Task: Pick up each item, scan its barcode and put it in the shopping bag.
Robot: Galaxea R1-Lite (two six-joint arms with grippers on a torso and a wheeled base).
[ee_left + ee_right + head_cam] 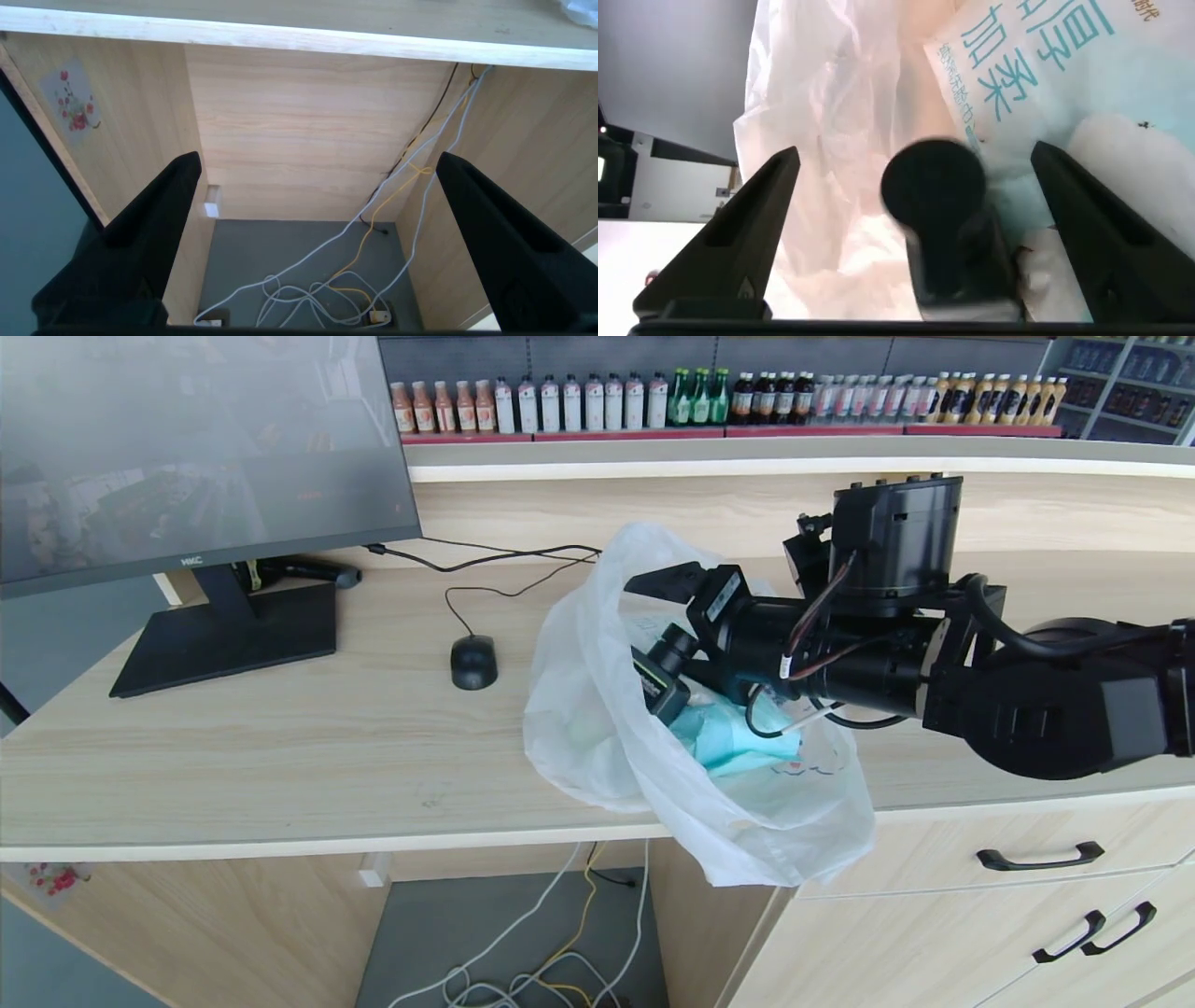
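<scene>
Well, right claw (915, 157) spread wide in shopping bag (597, 728), gripping nothing; black item (934, 187) points lengthwise toward wrist

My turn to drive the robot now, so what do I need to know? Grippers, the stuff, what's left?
Left gripper: open, empty, low before the cable gap under the counter.
Right gripper: open, inside the mouth of the shopping bag on the counter.
Things: a light blue pack lies in the bag.
Done: that pack looks bagged; whether it was scanned cannot be told.
Left: probably draw the right arm out, then scan and bag any other items.
</scene>
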